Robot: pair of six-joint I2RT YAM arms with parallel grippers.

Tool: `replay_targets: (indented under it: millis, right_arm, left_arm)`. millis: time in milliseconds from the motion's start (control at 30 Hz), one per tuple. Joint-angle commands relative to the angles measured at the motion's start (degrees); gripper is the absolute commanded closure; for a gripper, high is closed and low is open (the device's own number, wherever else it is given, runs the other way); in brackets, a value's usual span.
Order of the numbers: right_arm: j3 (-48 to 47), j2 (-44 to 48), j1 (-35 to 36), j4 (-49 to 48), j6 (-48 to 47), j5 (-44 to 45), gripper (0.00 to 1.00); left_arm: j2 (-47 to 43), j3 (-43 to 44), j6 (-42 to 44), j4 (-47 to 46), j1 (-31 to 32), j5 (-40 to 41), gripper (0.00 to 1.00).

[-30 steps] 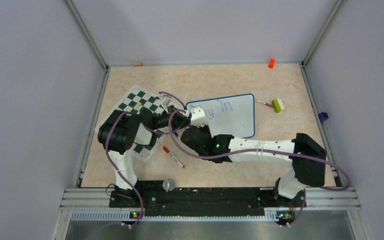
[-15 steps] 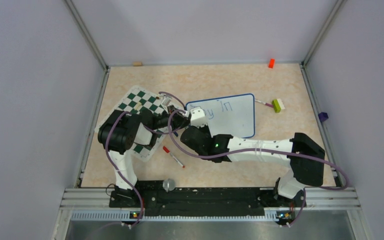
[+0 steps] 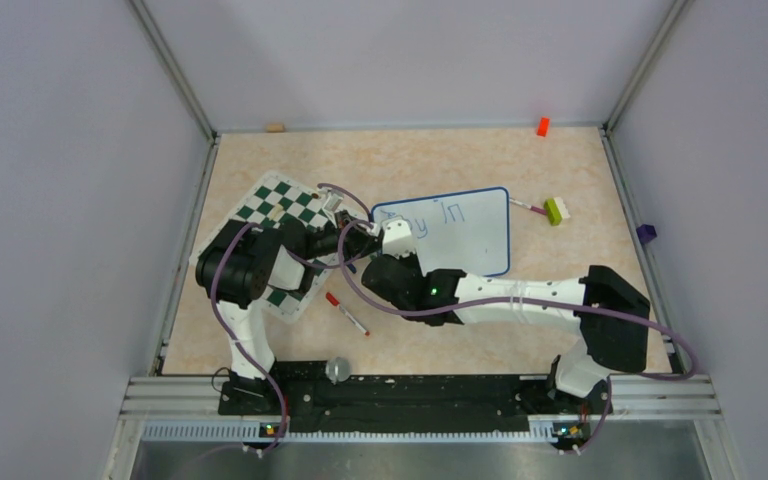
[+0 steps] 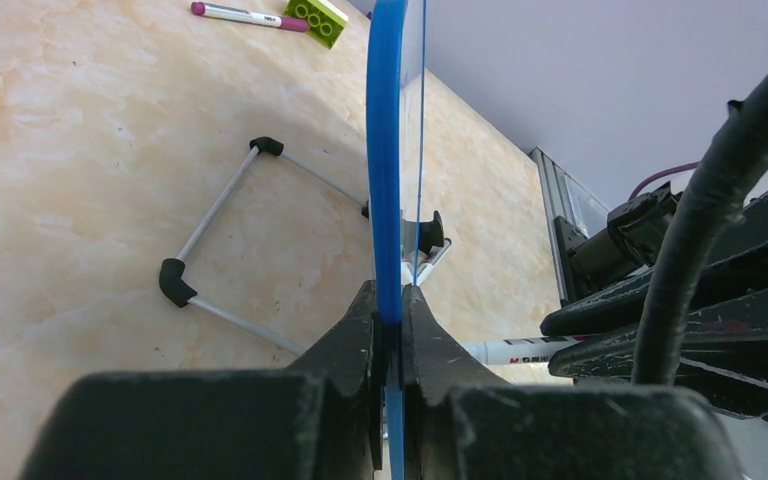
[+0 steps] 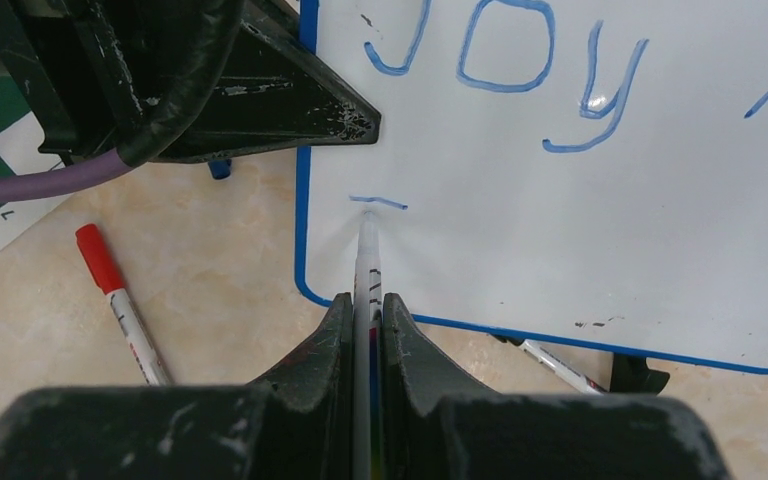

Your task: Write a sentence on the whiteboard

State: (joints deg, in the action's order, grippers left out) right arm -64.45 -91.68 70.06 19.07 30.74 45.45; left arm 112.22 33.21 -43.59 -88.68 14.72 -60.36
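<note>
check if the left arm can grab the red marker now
Probably not yet: the left gripper is shut on the edge of the whiteboard. The red marker lies close by, uncovered, but the gripper would have to let go first.

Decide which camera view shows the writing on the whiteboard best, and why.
The right wrist view: the writing is large and "Joy" reads clearly. The top external view shows it tiny; the left wrist view sees the whiteboard edge-on, no writing.

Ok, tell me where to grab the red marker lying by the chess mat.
Take the red marker by its white barrel, mid-length, coming straight down with the jaws across it. It lies flat on the table, diagonal, bare surface on both long sides; the cap end sits nearer the mat.
</note>
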Motion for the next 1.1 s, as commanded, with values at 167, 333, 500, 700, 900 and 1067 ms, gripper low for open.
replay_targets:
  millis: [167, 333, 500, 700, 900, 1067]
  right_arm:
    - [1.1, 0.8, 0.1, 1.5, 2.4, 0.0, 1.00]
    - [1.3, 0.8, 0.1, 2.0, 2.9, 0.6, 1.00]
    - [0.2, 1.6, 0.1, 1.2, 2.0, 1.3, 1.00]
    - [-2.3, 2.1, 0.0, -1.0, -1.6, 2.4, 1.00]
    - [-4.5, 1.3, -0.7, -1.8, -3.8, 2.9, 1.00]
    - [-4.9, 0.4, -1.6, -2.3, -4.2, 2.5, 1.00]
  left_arm:
    - [-0.2, -0.8, 6.3, -4.1, 0.2, -0.5, 1.00]
    - [-0.3, -0.9, 6.5, -4.1, 0.2, -0.5, 1.00]
    - [-0.3, -0.9, 6.5, -4.1, 0.2, -0.4, 1.00]
    - [-0.1, -1.0, 6.5, -4.1, 0.2, -0.4, 1.00]
    - [-0.3, -1.0, 6.5, -4.1, 0.2, -0.5, 1.00]
    - [-0.3, -1.0, 6.5, -4.1, 0.2, -0.5, 1.00]
